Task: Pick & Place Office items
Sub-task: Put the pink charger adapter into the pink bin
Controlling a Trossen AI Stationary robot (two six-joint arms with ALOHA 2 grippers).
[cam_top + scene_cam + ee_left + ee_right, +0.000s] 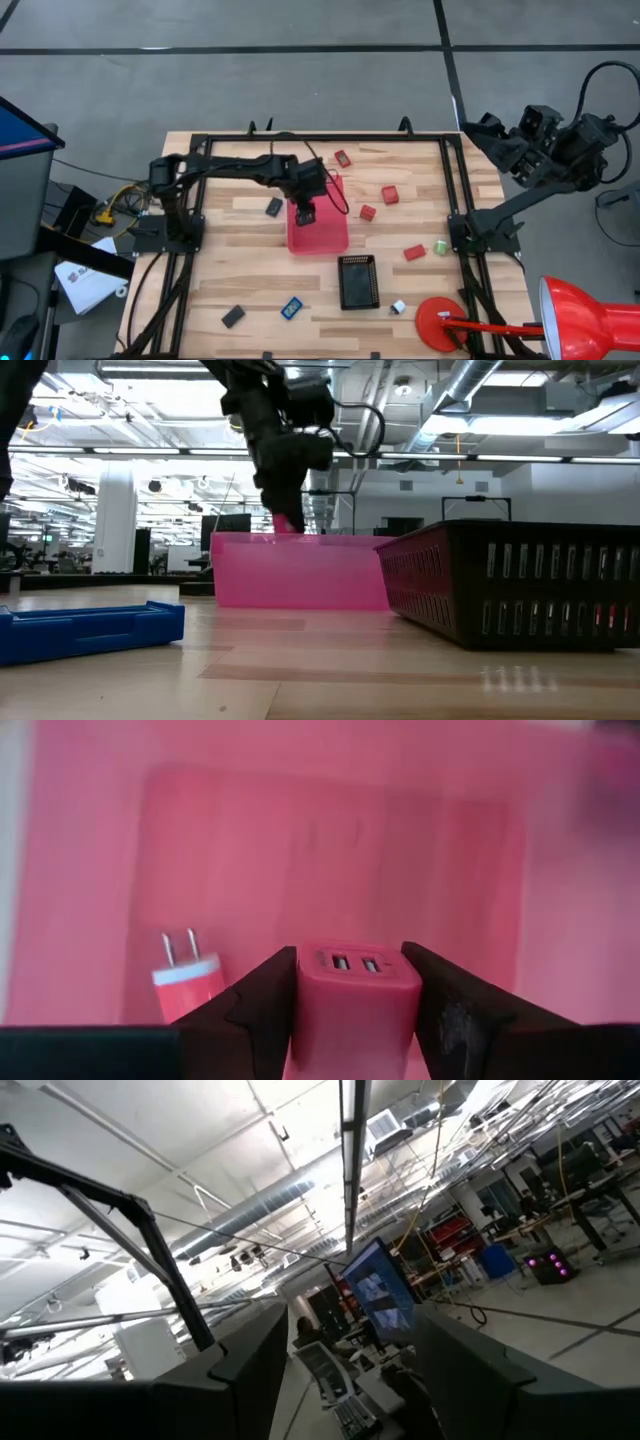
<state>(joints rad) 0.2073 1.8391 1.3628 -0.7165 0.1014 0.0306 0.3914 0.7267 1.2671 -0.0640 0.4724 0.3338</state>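
My left gripper [303, 212] hangs over the pink tray [335, 243], shut on a red charger block [352, 1005]. In the low view the left gripper [285, 520] sits at the height of the pink tray's rim [300, 538]. A second red charger [188, 978], prongs showing, lies on the tray floor. Loose on the table are red pieces [389, 194], [367, 212], [414, 252], [342, 158], two black ones [274, 207], [233, 316], a blue one [292, 308], a green one [440, 247] and a silvery-white one [398, 307]. My right gripper [350, 1380] is open, parked beyond the table's right far corner [540, 150]. My left gripper pinches the red charger block between its two fingers [262, 1010], one on each side face. The end with two USB ports [350, 963] points up toward the wrist. The fingers come from above, pointing down. The block is lifted clear over the tray floor.
A black grid-walled tray [358, 282] stands just nearer than the pink tray, and it fills the right of the low view [520, 585]. A red desk lamp [480, 325] stands at the near right corner. The black frame rails [455, 190] run along the table's edges.
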